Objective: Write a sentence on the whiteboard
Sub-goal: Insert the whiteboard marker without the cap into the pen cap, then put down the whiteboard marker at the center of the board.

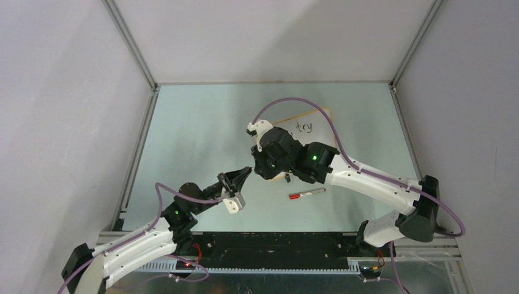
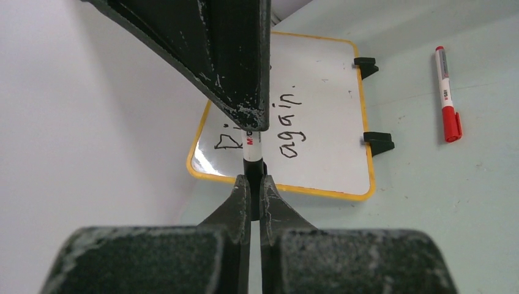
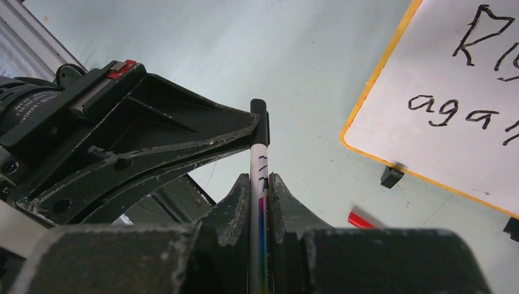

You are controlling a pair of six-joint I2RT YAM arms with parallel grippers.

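From the overhead camera I see the small white-faced whiteboard [image 1: 318, 122] with a thin orange frame lying flat toward the far right of the pale green desk [image 1: 196, 135], its near part hidden under the right arm. Of the sentence [image 1: 304, 127] in black handwriting, only "try" shows here. The left gripper [image 1: 248, 171] and right gripper [image 1: 258, 171] meet tip to tip near the desk's middle, just off the board's near-left corner. A red-capped marker pen [image 1: 307, 194] lies on the desk between the board and the near edge, apart from both arms.

On the left wrist camera, I see the left fingers pressed together on the black end of a white-barrelled marker [image 2: 251, 150], while a dark finger of the right gripper covers its upper barrel. Beyond it, the board shows "again." and two black clip feet [image 2: 378, 142] on its edge, with the red-capped pen lying past them.

On the right wrist camera, the right fingers are clamped on the white barrel, and the left gripper's tips pinch the black end above. "Ri" and "aga" show on the board at right.
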